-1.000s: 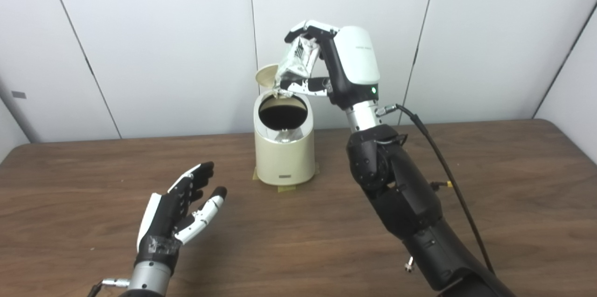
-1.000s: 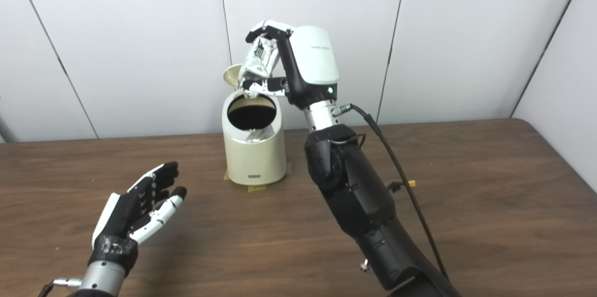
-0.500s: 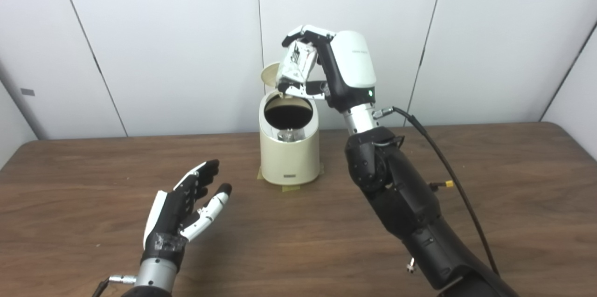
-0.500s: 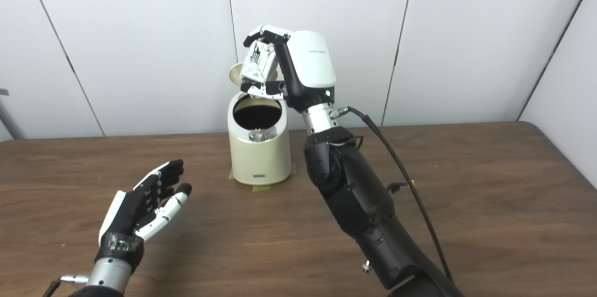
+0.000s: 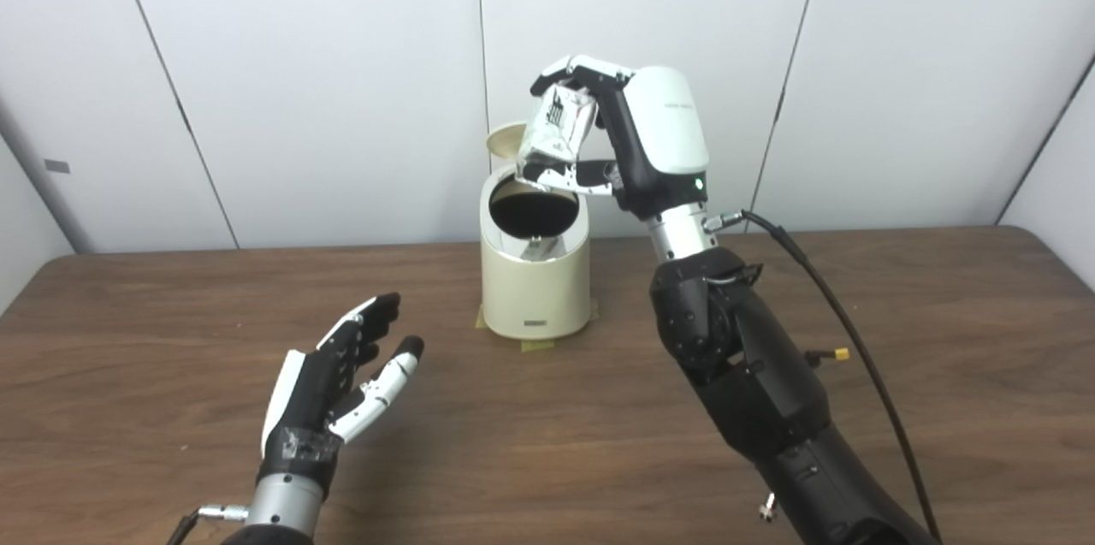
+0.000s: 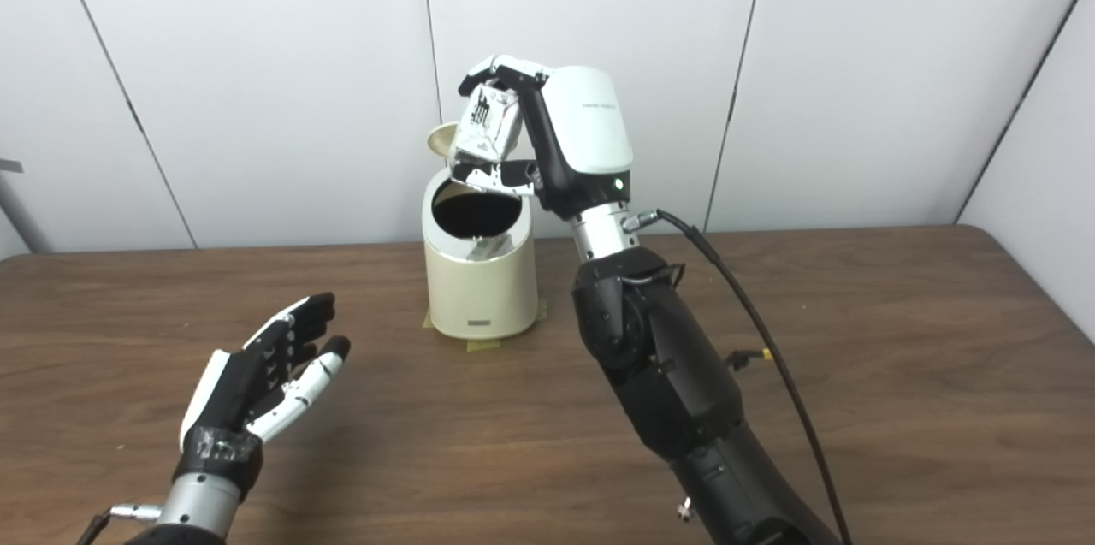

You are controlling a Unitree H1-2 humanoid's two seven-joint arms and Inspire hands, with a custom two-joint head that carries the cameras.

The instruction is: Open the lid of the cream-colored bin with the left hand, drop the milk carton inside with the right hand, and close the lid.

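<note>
Left hand (image 5: 329,387) low over the desk (image 5: 547,408), palm inward, fingers spread and empty, right hand (image 5: 637,139) raised beyond, fingers clamped round the tilted carton (image 5: 556,124), carton just above the bin (image 5: 535,280) mouth, lid (image 5: 503,139) up behind

Even, bright overhead light filled both views; soft shadows lay on the worktop (image 5: 941,340), focus was sharp, and the bin (image 5: 535,288) interior stayed dark.

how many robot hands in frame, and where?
2. The left hand hovers open over the table, near left. The right hand is raised above the open cream-colored bin, holding the milk carton. None appear hidden.
</note>
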